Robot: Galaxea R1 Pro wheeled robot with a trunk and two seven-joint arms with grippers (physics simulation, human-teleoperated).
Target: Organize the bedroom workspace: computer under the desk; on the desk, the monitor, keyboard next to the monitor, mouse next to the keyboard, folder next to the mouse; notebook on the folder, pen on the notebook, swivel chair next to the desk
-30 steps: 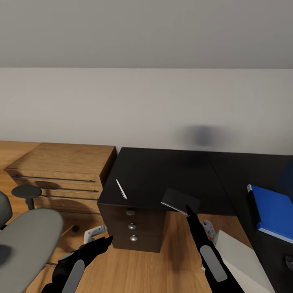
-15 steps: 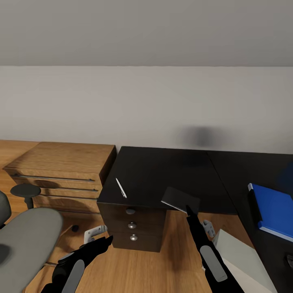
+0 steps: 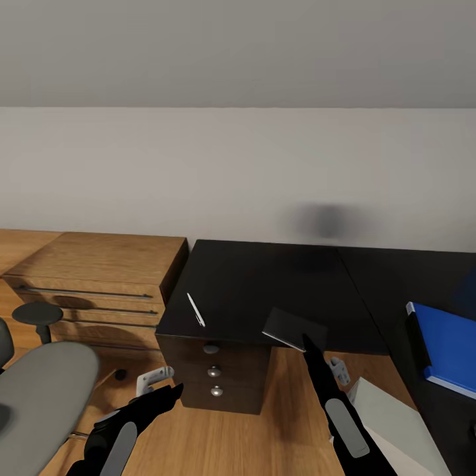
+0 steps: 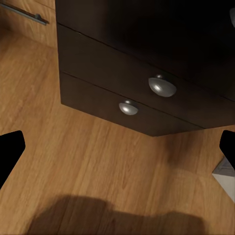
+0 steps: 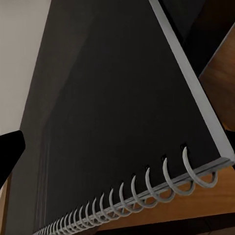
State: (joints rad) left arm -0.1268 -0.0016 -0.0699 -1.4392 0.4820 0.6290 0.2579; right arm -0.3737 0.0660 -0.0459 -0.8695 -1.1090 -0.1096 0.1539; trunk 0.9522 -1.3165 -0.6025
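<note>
Slippage is the risk: the notebook (image 3: pixel 293 328), overhanging the desk (image 3: pixel 264 284) near edge, is not yet gripped by the right gripper (image 3: pixel 307 343), open around its edge, and could drop. The left gripper (image 3: pixel 173 391) is held open, low beside the drawers (image 4: pixel 147 93). The folder (image 3: pixel 446 347) lies far right.

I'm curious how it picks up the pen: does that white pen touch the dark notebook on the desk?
Apart. In the head view the pen lies on the desk, with bare black desktop between it and the notebook.
</note>
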